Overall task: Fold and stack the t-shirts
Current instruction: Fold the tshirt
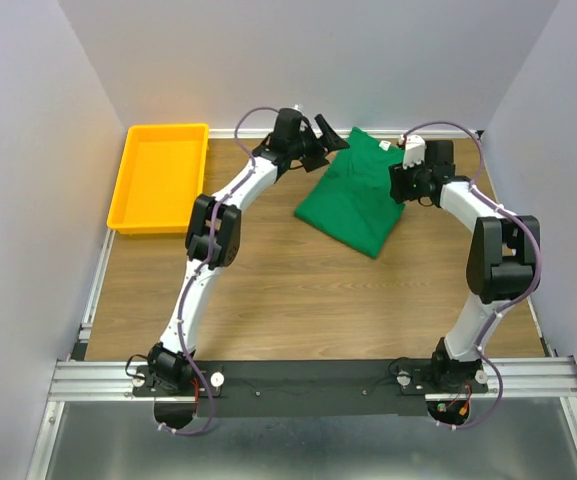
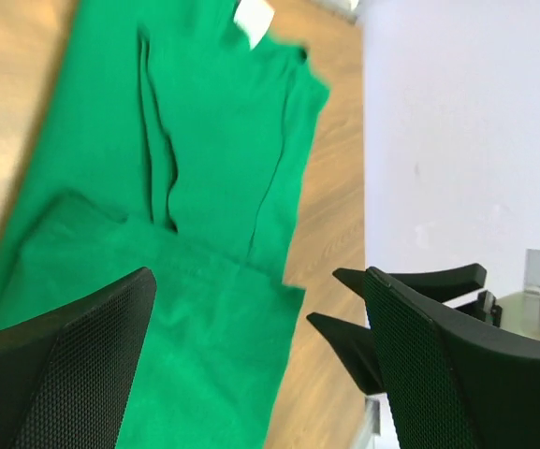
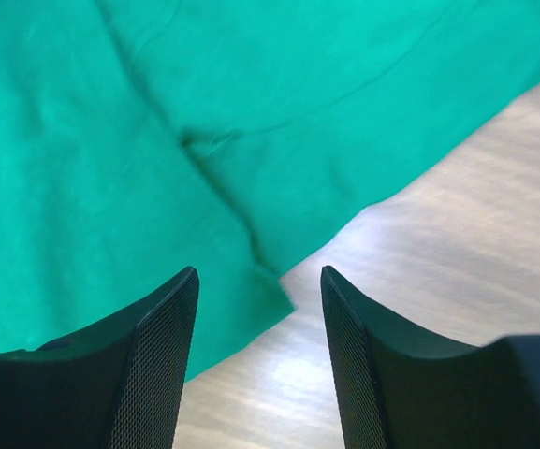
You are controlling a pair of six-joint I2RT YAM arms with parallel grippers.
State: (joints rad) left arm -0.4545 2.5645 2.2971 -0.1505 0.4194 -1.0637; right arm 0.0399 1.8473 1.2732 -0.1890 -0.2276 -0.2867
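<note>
Black fingers of the left gripper (image 2: 258,281) stand wide apart and empty above the green t-shirt (image 1: 353,200), which lies part-folded near the table's (image 1: 268,290) far edge, right of centre. The right gripper (image 3: 258,273) hovers over its right edge, jaws parted, holding nothing.

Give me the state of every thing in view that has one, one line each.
t-shirt: folded, lying flat on the table, in neither gripper.
left gripper: open, holding nothing, above the t-shirt.
right gripper: open, holding nothing, over the t-shirt's edge.
yellow tray: upright at the table's far left, nothing inside.
</note>
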